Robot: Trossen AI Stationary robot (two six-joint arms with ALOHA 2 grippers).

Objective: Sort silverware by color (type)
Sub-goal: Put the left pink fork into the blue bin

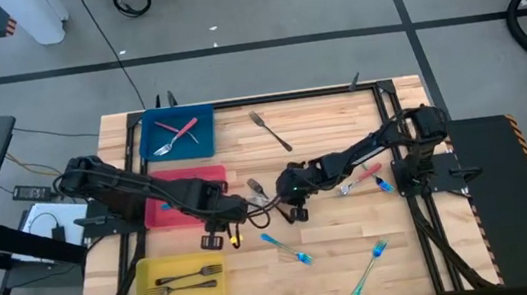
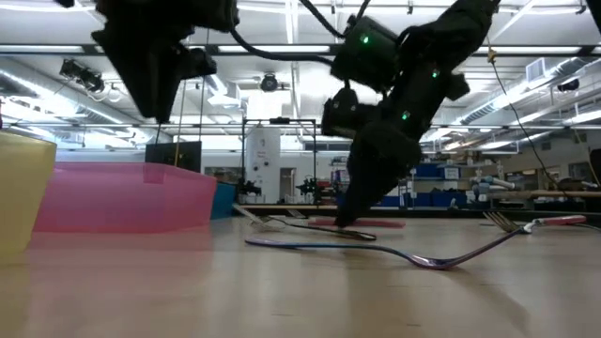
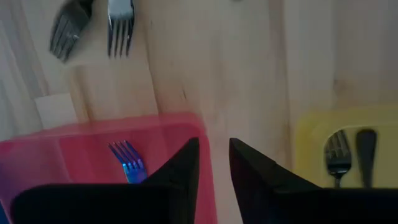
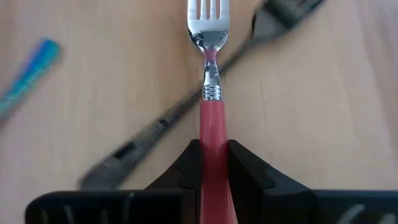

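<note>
Pale wooden tabletop (image 1: 337, 249) fills the overhead view, framed by a dark rail and ringed by grey floor. Nearest the front edge, a yellow bin (image 1: 182, 287) holds two dark metal forks (image 1: 189, 280); to its right, two blue-handled forks (image 1: 287, 248) (image 1: 369, 267) lie loose on the wood.

At mid-table, the right end effector (image 4: 212, 163) is clamped on a red-handled fork (image 4: 212, 124), its two dark fingers (image 4: 186, 168) pressed against either side of the handle, the silver tines pointing away. That fork crosses over a dark metal fork (image 4: 155, 127) lying on the wood beneath it. From table height, the right arm reaches down to the surface among these forks.

Just beside it, the left end effector (image 3: 214, 165) hovers with its fingers a narrow gap apart and nothing between them, over the edge of a pink bin (image 3: 93, 149) that contains one blue-handled fork (image 3: 127, 160).

Farther right, a red-handled fork (image 1: 361, 177) and a short blue piece (image 1: 384, 184) rest close together near the right arm's base.

Toward the far side, a blue bin (image 1: 177, 135) holds two crossed red-handled forks (image 1: 179, 131), and a lone dark metal fork (image 1: 270, 131) lies on open wood right of it.
</note>
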